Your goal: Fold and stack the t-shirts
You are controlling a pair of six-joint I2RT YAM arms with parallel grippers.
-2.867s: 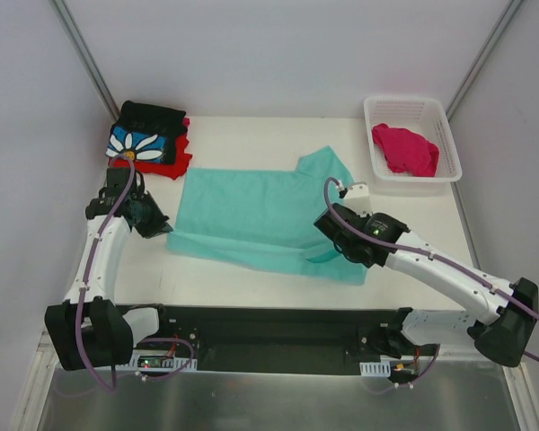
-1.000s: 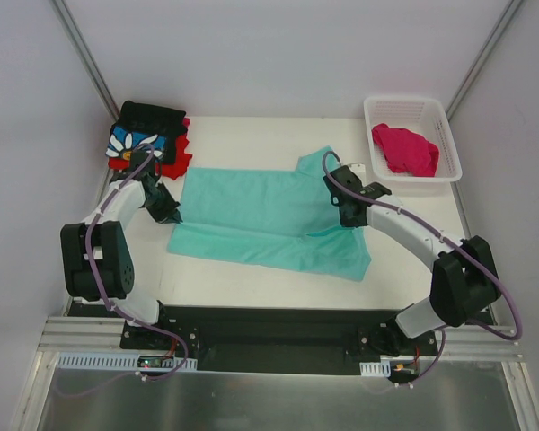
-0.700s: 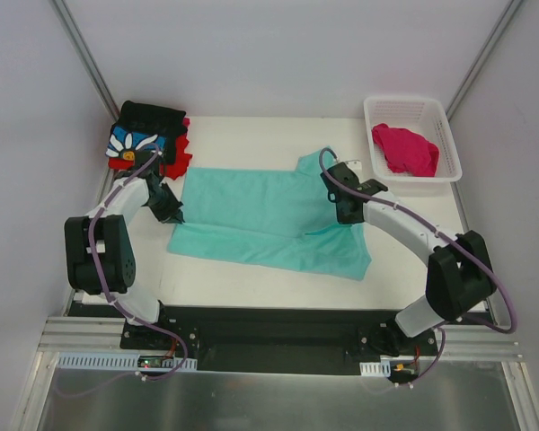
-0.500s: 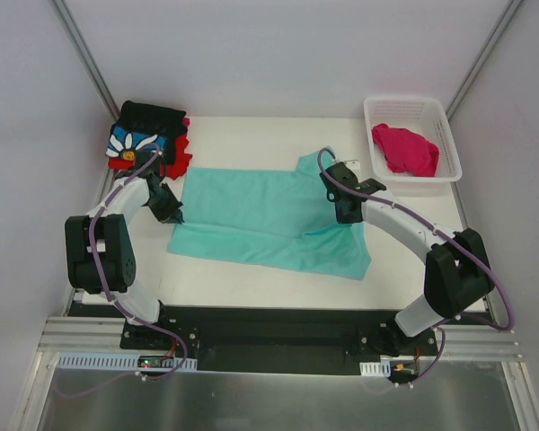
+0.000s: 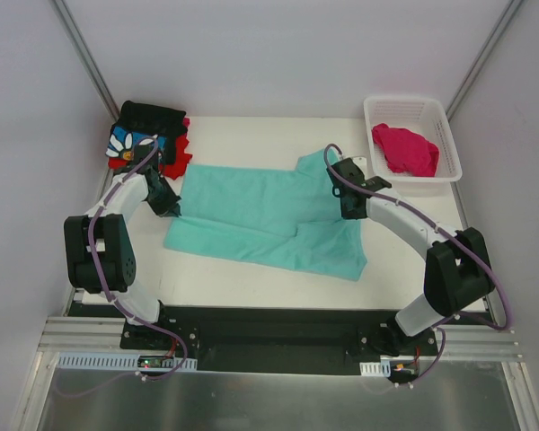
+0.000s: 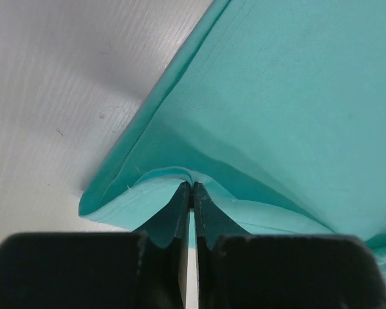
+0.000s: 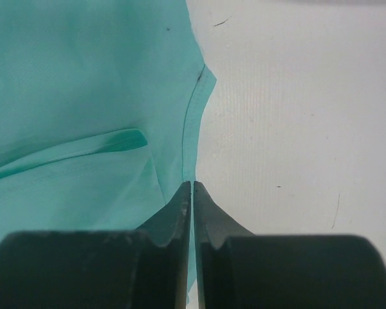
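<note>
A mint-teal t-shirt (image 5: 260, 211) lies spread across the middle of the table, with a folded layer along its near side. At its left edge, my left gripper (image 5: 173, 209) is shut on a pinched fold of the teal cloth (image 6: 296, 96), which bunches at the closed tips (image 6: 192, 187). My right gripper (image 5: 349, 213) is at the shirt's right side. Its jaws (image 7: 192, 185) are pressed almost together on the hem of the teal cloth (image 7: 83, 96). A black t-shirt with a white daisy (image 5: 135, 139) lies on a red one (image 5: 178, 160) at the back left. A magenta-pink t-shirt (image 5: 404, 148) lies in the basket.
The white lattice basket (image 5: 413, 183) stands at the back right corner. The folded pile sits tight in the back left corner, just beyond my left arm. Grey walls close in the table on three sides. White tabletop shows to the right of the teal shirt's hem (image 7: 296, 129).
Both grippers have moved towards the back along the shirt's sides. In the last second the shirt's near edge shifted slightly left and the right gripper edged back.
</note>
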